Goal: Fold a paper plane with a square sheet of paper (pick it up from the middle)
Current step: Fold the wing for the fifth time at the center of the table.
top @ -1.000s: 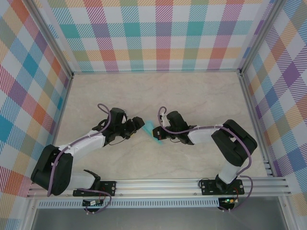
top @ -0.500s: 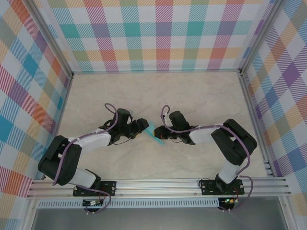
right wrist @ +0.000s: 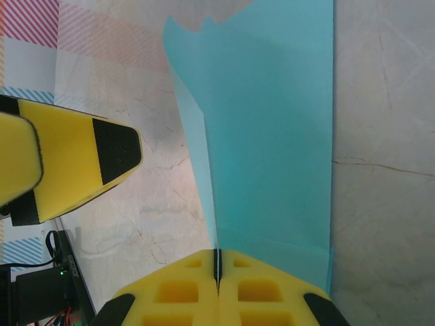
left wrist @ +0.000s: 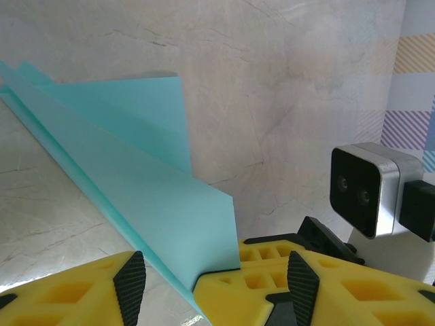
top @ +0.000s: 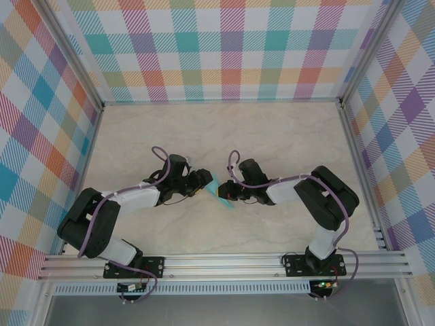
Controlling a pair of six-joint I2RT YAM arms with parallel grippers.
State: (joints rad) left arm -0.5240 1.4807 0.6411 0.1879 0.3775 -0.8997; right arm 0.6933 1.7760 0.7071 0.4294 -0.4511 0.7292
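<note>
Your desk (top: 285, 136) has both arms folded low toward its middle, the left arm (top: 129, 200) and right arm (top: 299, 190) nearly facing each other. The right tool (top: 230, 192) is pressed together, pinching one end of the turquoise paper plane (top: 219, 193), which sits between the two tools. Your left tool (top: 202, 179) stands spread just beside it, the plane's edge reaching between its yellow fingers (left wrist: 68, 292).
</note>
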